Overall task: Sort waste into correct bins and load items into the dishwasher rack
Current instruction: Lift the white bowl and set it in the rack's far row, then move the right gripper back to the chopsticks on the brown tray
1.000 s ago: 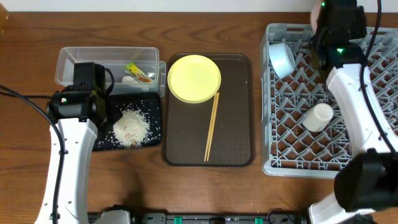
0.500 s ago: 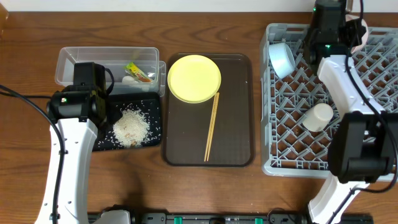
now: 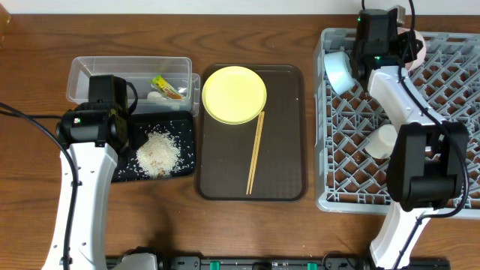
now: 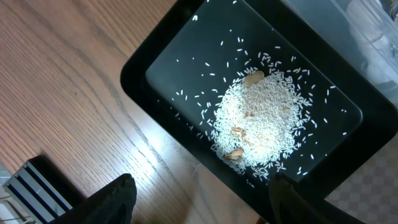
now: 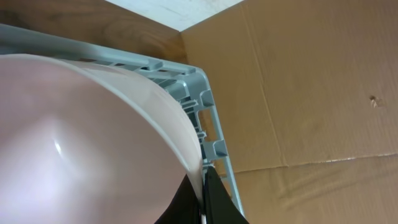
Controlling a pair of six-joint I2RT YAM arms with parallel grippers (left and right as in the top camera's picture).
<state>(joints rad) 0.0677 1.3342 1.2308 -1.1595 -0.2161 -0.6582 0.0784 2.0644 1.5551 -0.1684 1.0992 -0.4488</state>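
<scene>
Wooden table (image 3: 247, 30) bears the dishwasher rack (image 3: 352, 180), right claw (image 5: 203, 190) pinching the pink bowl (image 5: 81, 137).

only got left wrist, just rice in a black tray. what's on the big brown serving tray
observer: A round yellow plate at its far end, with thin wooden chopsticks lying beside it on the dark brown serving tray.
operator: where's the right arm
observer: Over the far side of the light-grey plastic lattice rack. The right gripper is shut on the rim of a pink bowl.
operator: anything else in the rack
observer: A light blue bowl tipped on its side near the far left corner, and a small pale cup lying nearer the middle.
</scene>
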